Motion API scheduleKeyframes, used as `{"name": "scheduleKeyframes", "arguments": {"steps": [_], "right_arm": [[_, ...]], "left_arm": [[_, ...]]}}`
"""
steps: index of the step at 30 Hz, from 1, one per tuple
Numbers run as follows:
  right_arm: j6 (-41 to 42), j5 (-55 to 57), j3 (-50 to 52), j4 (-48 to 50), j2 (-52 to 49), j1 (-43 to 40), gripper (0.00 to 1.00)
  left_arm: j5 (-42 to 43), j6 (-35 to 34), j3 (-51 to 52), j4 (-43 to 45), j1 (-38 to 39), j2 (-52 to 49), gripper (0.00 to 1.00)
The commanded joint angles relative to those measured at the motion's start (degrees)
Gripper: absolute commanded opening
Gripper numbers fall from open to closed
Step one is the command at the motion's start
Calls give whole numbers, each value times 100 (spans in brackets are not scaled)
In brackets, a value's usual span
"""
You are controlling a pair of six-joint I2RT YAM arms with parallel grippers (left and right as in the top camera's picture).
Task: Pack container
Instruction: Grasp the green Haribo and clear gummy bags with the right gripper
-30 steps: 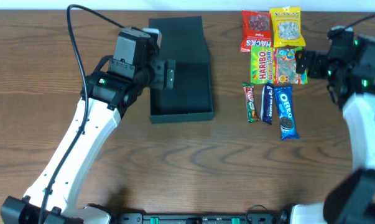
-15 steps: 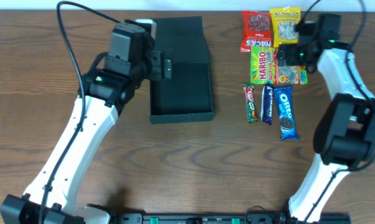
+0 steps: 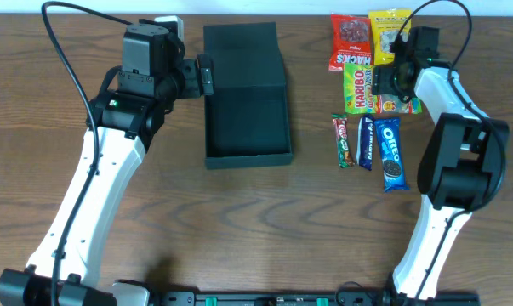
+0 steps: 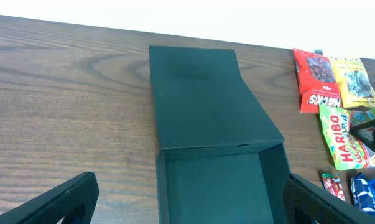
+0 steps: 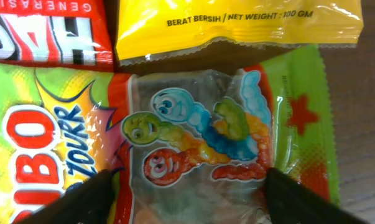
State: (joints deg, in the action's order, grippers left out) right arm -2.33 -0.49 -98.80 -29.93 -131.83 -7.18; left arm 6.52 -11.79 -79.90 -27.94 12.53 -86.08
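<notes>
The container (image 3: 247, 110) is a matte black shallow box, open, with its flap lid (image 3: 240, 53) lying flat behind it. It also shows in the left wrist view (image 4: 215, 180), and nothing shows inside it. My left gripper (image 3: 207, 76) is open and empty at the box's left wall near the hinge, its fingers spread wide (image 4: 190, 205). My right gripper (image 3: 390, 75) is open, low over a gummy worm packet (image 3: 401, 100). In the right wrist view its fingers (image 5: 187, 199) straddle that packet (image 5: 199, 130). I cannot tell if they touch it.
Snack packets lie right of the box: a red Hacks bag (image 3: 351, 41), a yellow bag (image 3: 390, 36), a green Haribo bag (image 3: 356, 89), a chocolate bar (image 3: 343, 140), a dark blue bar (image 3: 366, 142) and an Oreo pack (image 3: 392, 153). The table's far edge is just behind them.
My left gripper has drawn back to the left, off the box. My right gripper has swung in from the right and dropped over the gummy worm packet.
</notes>
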Motion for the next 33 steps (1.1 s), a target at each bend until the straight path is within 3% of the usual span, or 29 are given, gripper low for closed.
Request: {"name": "scheduleKeyframes", "arguments": {"steps": [1, 3, 8, 13, 23, 29, 32, 33], "right_arm": [[157, 48, 94, -136, -426, 31, 52], [164, 50, 92, -138, -426, 31, 23], [164, 48, 92, -302, -426, 28, 1], [168, 48, -162, -682, -354, 31, 2], [175, -57, -1906, -1596, 485, 247, 1], [-684, -772, -1963, -1742, 1198, 695, 1], [-542, -138, -1961, -1823, 1311, 901, 1], [-535, 9, -1954, -1878, 1281, 909, 11]], "left_arm": [[55, -2, 13, 37, -26, -52, 95], [57, -2, 13, 37, -26, -52, 95], [57, -2, 13, 35, -26, -52, 95], [57, -2, 13, 35, -26, -52, 95], [52, 24, 13, 35, -31, -46, 95], [55, 26, 13, 31, -214, 4, 95], [59, 57, 13, 22, -393, 109, 95], [59, 85, 13, 11, -426, 138, 95]]}}
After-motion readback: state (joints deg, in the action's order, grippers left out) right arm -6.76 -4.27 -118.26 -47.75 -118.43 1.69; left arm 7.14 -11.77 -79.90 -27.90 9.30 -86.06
